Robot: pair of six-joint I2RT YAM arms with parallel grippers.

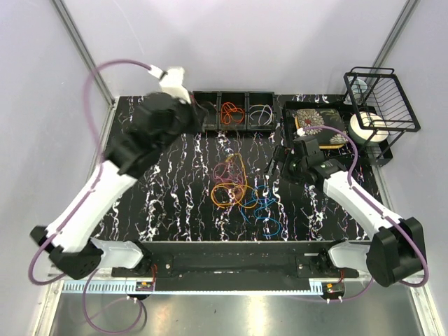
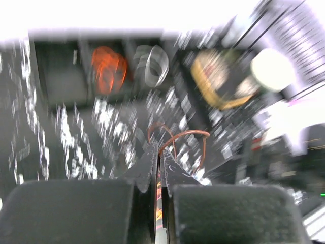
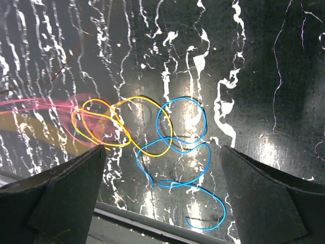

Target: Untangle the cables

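A tangle of cables [image 1: 238,185] lies mid-table, with pink, yellow, orange and blue loops overlapping. My left gripper [image 1: 203,117] is at the back by the black bins. In its blurred wrist view the left gripper [image 2: 158,152] is shut on a thin red-brown cable [image 2: 185,136] that loops out past the fingertips. My right gripper [image 1: 283,164] hovers open just right of the tangle. From the right wrist view, the right gripper [image 3: 162,152] spans a blue cable [image 3: 183,147] crossed by a yellow cable [image 3: 122,127], with a blurred pink cable [image 3: 40,109] to the left.
Three black bins [image 1: 234,94] stand at the back; the middle one holds orange cables [image 1: 229,112], the right one pale cables [image 1: 261,115]. A black tray with a patterned box [image 1: 315,120], a wire rack [image 1: 383,98] and a white roll [image 1: 367,129] sit at back right.
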